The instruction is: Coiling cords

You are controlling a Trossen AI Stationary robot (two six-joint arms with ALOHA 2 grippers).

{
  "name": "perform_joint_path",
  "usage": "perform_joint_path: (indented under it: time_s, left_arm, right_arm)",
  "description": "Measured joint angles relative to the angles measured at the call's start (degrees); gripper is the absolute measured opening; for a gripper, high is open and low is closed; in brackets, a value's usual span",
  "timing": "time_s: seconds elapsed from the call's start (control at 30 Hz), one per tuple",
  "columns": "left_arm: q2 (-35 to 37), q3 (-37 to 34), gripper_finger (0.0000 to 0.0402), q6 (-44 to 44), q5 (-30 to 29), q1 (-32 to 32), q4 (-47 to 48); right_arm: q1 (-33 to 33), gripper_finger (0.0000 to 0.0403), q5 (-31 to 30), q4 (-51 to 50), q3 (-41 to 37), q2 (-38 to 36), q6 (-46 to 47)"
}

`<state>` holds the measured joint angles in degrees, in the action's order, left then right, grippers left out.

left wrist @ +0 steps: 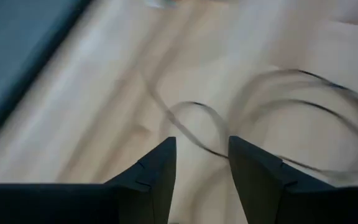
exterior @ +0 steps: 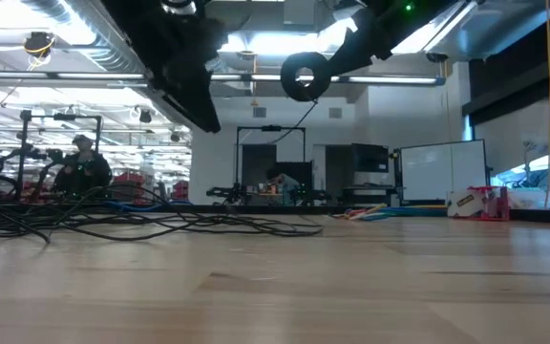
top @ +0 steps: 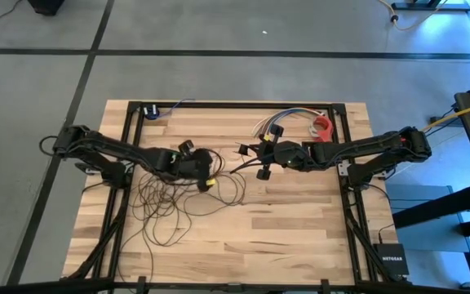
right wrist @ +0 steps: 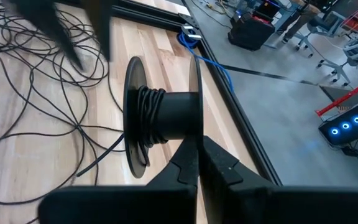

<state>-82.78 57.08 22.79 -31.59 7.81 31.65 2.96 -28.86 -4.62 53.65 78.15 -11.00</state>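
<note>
Right gripper (right wrist: 197, 163) jaws clamped on spool (right wrist: 166, 118) flange above worktop (top: 300, 237); left gripper (left wrist: 202, 163) jaws apart over cords (top: 170, 204): feed slack steadily, avoid snagging loops.

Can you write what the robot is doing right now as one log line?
right tool: shut on spool, raised | left tool: open above cords | cords: few turns wound, most loose on table

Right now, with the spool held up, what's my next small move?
Probably move the left end effector toward the spool and close on the cord. Its fingers hang open above loose loops, and the right end effector holds the spool with only a few turns wound.
</note>
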Motion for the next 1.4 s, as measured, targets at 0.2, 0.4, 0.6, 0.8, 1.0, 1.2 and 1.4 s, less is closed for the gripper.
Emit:
perform_joint_path:
  time_s: [0.2,0.4,0.6,0.8,1.0,1.2,1.4]
  left_arm:
    - [2.3,-0.2,0.014,-0.7,-0.7,0.4,0.1]
    - [1.6,-7.9,0.014,-5.8,-3.2,-0.7,-16.0]
    - [0.0,-17.4,0.014,-15.1,-3.1,-2.8,-42.8]
    - [-7.7,-19.4,0.014,-22.7,-1.7,-6.8,-58.1]
    - [-17.2,-17.2,0.014,-33.8,-3.7,-8.7,-68.7]
    - [-19.5,-14.3,0.014,-40.3,-7.0,-8.7,-71.5]
    - [-19.4,-13.8,0.0139,-41.1,-5.9,-9.6,-71.0]
  right_arm:
    - [0.0,0.0003,1.0,0.1,0.0,0.0,0.0]
    - [0.0,0.0003,1.1,0.1,0.0,0.0,-0.5]
    - [0.0,0.0003,1.1,0.4,0.0,0.0,-1.2]
    - [0.0,0.0003,1.1,1.1,0.0,0.0,-1.5]
    - [0.0,0.0003,1.1,1.4,0.0,0.0,-1.3]
    - [0.0,0.0003,1.1,0.8,0.0,0.0,0.0]
    - [0.0,0.0003,1.0,0.3,0.0,0.0,0.2]
